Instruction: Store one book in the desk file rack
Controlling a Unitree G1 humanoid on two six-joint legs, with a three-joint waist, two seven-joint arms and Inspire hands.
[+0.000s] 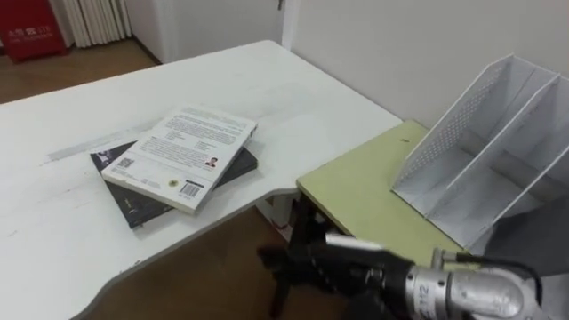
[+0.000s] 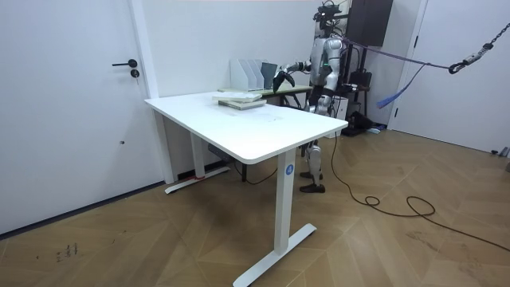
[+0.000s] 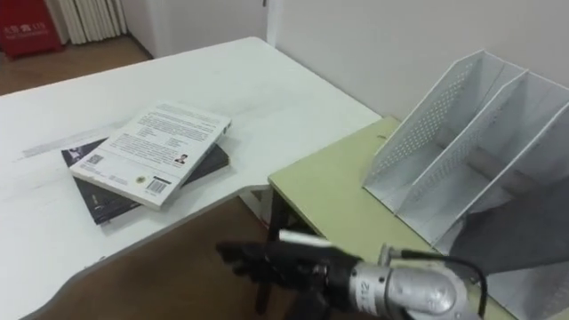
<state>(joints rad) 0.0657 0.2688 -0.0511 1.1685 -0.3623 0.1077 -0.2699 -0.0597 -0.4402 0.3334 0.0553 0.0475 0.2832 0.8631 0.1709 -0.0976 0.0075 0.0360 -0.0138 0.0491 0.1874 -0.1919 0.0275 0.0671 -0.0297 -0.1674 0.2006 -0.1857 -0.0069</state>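
Far to the left of the right hand [image 1: 342, 271], and farther from the robot, the white tabletop [image 1: 53, 213] carries a stack of two. The dark book [image 1: 140, 210] lies flat at the bottom. The white book [image 1: 180, 156] lies flat on top of it, printed cover up and turned a little, so dark corners stick out at the left and on the near side. Both sit close to the tabletop's curved near edge, well apart from the hand, up and to its left.

The hand comes in from the lower right and hangs over the wooden floor [image 1: 204, 267], in the gap between the tabletop and the green table [image 1: 356, 191]. Its dark fingers [image 1: 302, 265] are stretched out straight toward the left, spread wide open. They hold nothing and touch nothing.

Just beyond the hand and to its right, the green table stands beside the tabletop, its corner close to the tabletop's edge. Farther right of the hand, the white rack [image 1: 484, 156] stands on the green table near the wall. Its slanted slots open toward the robot, and its perforated side wall faces left.

In the room view the robot stands at the far end of the tabletop, with its right arm held out low toward the stack.
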